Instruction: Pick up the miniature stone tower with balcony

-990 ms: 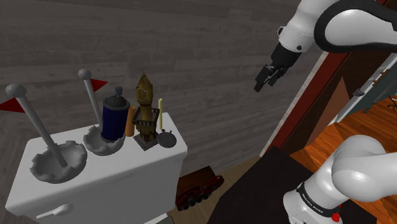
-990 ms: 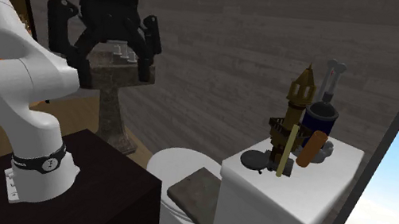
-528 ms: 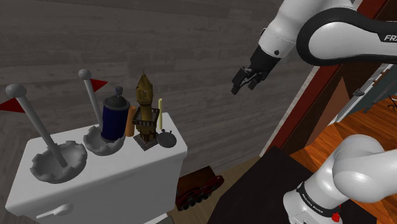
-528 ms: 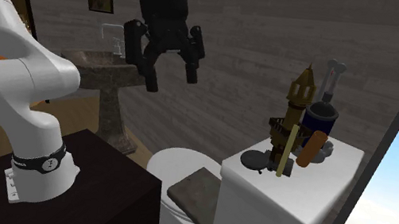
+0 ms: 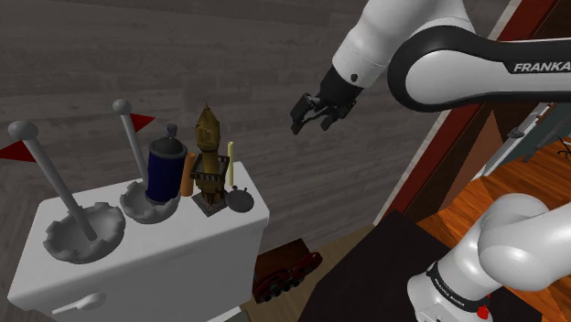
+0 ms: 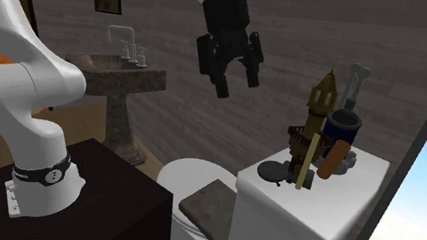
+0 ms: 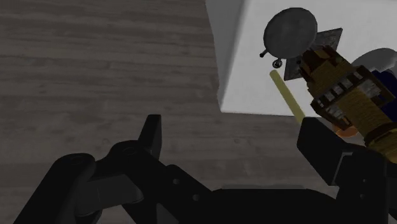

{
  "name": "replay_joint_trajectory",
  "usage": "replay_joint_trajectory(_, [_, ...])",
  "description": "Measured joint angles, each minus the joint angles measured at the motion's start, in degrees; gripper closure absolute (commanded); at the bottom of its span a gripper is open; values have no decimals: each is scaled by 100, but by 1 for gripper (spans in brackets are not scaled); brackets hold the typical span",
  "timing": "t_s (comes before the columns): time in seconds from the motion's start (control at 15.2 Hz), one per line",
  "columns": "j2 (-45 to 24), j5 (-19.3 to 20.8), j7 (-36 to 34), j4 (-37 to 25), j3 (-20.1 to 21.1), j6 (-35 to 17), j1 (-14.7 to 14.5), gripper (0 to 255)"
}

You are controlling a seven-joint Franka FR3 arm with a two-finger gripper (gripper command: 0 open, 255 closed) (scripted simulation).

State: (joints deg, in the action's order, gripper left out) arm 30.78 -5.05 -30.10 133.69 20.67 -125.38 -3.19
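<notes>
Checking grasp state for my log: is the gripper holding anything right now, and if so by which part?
Nothing is held. The gripper is open in mid-air, apart from the tower, which stands on the white tank.

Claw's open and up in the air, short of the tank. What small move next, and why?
Probably carry the claw across toward the tower before lowering it. It hangs open, about level with the tower's upper part and off to the side of the tank. The stick and can crowd the tower, so line up with its top first.
</notes>
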Motion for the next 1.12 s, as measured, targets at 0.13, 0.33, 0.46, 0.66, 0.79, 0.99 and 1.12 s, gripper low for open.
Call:
replay_joint_trajectory(0.13, [-266, 68, -327, -201, 252, -237, 63, 0])
replay_joint_trajectory(0.33, [-651, 244, -814, -508, 606, -562, 191, 0])
replay_joint_trajectory(0.46, [-1004, 478, -1263, -857, 948, -715, 318, 0])
replay_joint_trajectory(0.66, [-1493, 921, -1917, -1317, 1398, -924, 517, 0])
replay_joint_trajectory(0.79, [-1842, 1302, -2369, -1687, 1680, -983, 653, 0])
replay_joint_trajectory(0.99, [-2466, 2063, -3148, -2253, 2119, -1049, 816, 0])
replay_joint_trajectory(1.12, [-2976, 2718, -3698, -2779, 2346, -924, 817, 0])
